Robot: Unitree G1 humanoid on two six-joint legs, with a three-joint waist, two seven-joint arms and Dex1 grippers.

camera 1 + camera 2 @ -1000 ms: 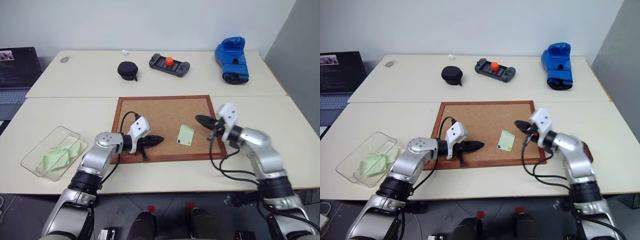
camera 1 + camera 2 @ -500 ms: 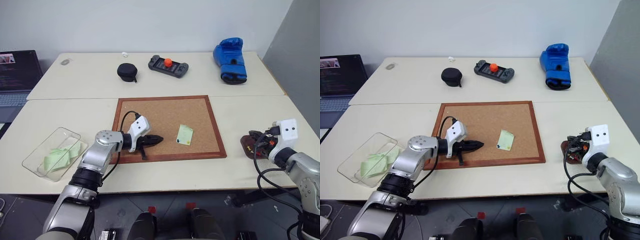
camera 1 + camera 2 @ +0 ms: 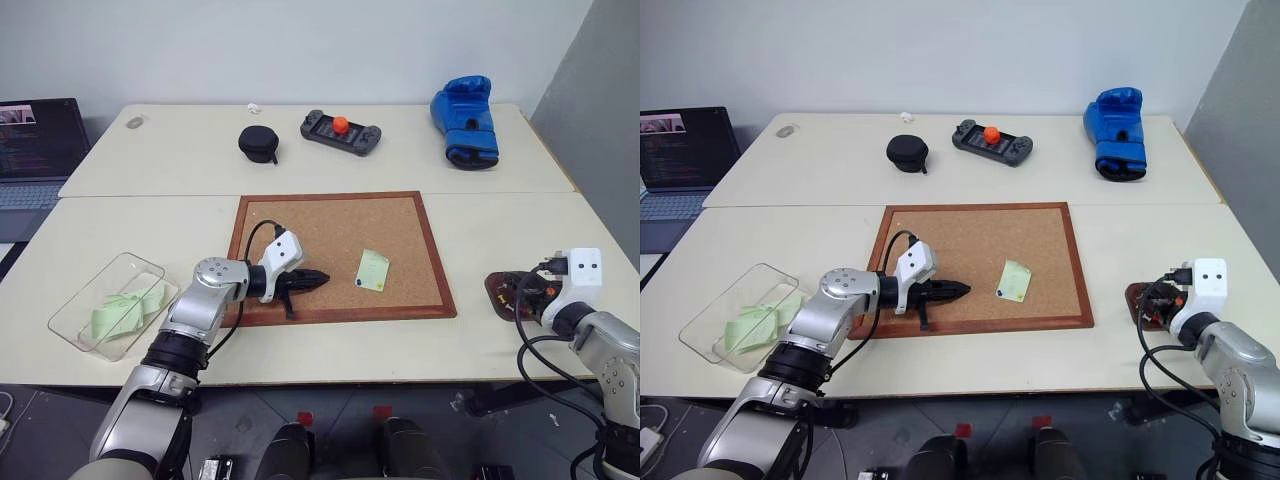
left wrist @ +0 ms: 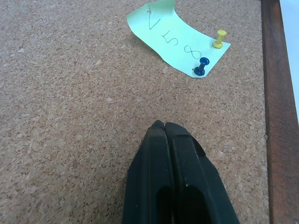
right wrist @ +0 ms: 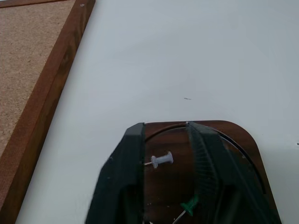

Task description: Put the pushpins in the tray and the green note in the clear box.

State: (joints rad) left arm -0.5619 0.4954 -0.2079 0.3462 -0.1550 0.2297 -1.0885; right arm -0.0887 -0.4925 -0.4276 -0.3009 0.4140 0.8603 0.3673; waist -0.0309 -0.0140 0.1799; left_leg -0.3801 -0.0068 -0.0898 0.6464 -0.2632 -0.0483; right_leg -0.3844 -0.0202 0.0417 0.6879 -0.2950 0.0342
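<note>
Cork fills the wood-framed corkboard (image 3: 340,255) at the middle of the tabletop (image 3: 150,215); the green note (image 4: 175,35) lies on it towards the right, one end curled up, a yellow pushpin (image 4: 219,39) and a blue pushpin (image 4: 201,67) at its other end; the left gripper (image 4: 164,125) rests over the cork near the board's front edge, clenched on nothing, pointing at the note but apart from it; the tray (image 5: 243,140) sits near the right edge of the tabletop — the right gripper (image 5: 166,128) hangs over it with fingers parted and empty, a white pushpin (image 5: 161,160) and a green pushpin (image 5: 189,204) lying in the tray; the clear box (image 3: 108,305) stands near the front-left corner, holding light-green paper strips (image 3: 125,310)
</note>
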